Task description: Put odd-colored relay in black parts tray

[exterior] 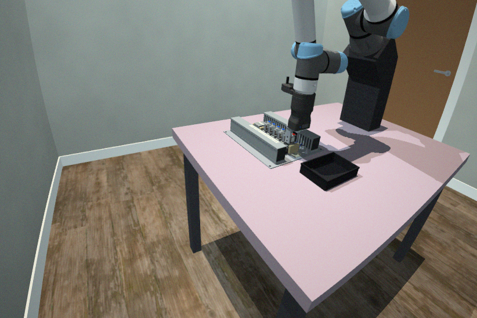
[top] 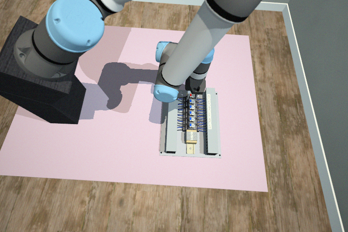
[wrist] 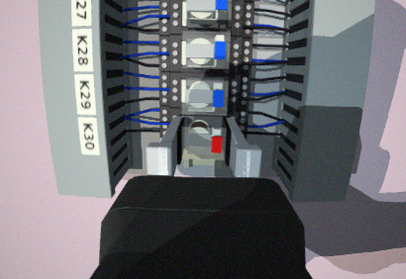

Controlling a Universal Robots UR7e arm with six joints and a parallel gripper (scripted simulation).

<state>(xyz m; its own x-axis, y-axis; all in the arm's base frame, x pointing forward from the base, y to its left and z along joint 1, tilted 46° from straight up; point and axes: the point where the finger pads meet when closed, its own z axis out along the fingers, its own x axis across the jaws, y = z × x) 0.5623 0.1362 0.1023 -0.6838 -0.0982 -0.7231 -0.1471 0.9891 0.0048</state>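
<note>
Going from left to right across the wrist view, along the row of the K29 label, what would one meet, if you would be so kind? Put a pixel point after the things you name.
White K29 label [wrist: 84, 94], clear relay with blue button [wrist: 200, 95], grey slotted wiring duct on the right [wrist: 329, 90].

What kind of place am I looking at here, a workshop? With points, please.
Possibly a small test room for electrical work, rather than a full workshop: a pink-topped table [top: 87, 150] [exterior: 318, 223] carries a wired relay panel [top: 213, 127] [exterior: 254, 138] [wrist: 64, 103], a robot arm [top: 200, 37] [exterior: 304, 3] reaches over it, and plain walls and a brown door [exterior: 429, 35] surround them.
</note>
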